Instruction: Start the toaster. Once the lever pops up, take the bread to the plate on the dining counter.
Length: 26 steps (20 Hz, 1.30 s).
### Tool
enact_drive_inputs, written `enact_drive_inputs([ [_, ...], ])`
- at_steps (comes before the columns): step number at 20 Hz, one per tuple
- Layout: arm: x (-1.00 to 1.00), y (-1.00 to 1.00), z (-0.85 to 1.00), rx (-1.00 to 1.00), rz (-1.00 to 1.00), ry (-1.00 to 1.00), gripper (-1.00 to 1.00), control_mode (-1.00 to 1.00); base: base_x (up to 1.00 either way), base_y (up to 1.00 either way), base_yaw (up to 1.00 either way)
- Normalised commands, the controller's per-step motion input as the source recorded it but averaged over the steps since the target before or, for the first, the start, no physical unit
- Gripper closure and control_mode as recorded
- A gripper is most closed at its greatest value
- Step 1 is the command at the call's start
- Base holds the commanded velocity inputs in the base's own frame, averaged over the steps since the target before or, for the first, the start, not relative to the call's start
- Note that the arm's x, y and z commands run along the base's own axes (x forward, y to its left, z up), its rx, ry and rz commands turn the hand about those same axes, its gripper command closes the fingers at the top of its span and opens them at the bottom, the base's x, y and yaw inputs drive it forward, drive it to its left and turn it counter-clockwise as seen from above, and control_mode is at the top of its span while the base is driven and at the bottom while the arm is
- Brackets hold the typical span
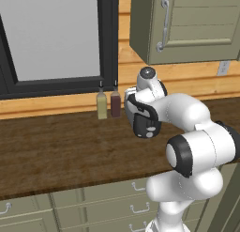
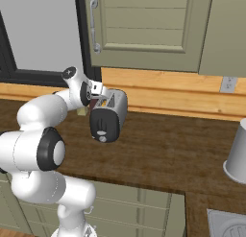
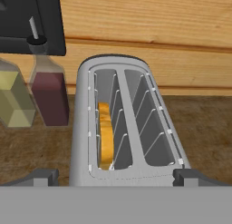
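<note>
The toaster (image 3: 122,128) stands on the dark wood worktop (image 1: 56,151), just beside two bottles (image 3: 50,94); the bread (image 3: 105,137) sits low in its left slot. The claw (image 3: 115,177) hovers right above the toaster, fingers apart and empty. Waiting for the bread to pop up looks like the step in hand (I judge); next, take the bread once the lever (image 2: 101,117) pops up on the black end panel, hard to make out.

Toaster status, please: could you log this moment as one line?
toaster: on worktop | bread: in left slot | tool: open, above toaster
</note>
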Motion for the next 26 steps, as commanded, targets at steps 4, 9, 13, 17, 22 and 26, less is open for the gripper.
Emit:
enact_drive_inputs([
  [4, 0.0, 0.0, 0.0, 0.0, 0.0, 0.0, -1.0, -1.0, 0.0, 0.0, 0.0],
  [9, 0.0, 0.0, 0.0, 0.0, 0.0, 0.0, -1.0, -1.0, 0.0, 0.0, 0.0],
  [13, 0.0, 0.0, 0.0, 0.0, 0.0, 0.0, -1.0, -1.0, 0.0, 0.0, 0.0],
  [17, 0.0, 0.0, 0.0, 0.0, 0.0, 0.0, -1.0, -1.0, 0.0, 0.0, 0.0],
  [22, 0.0, 0.0, 0.0, 0.0, 0.0, 0.0, -1.0, -1.0, 0.0, 0.0, 0.0],
  [26, 0.0, 0.0, 0.0, 0.0, 0.0, 0.0, -1.0, -1.0, 0.0, 0.0, 0.0],
])
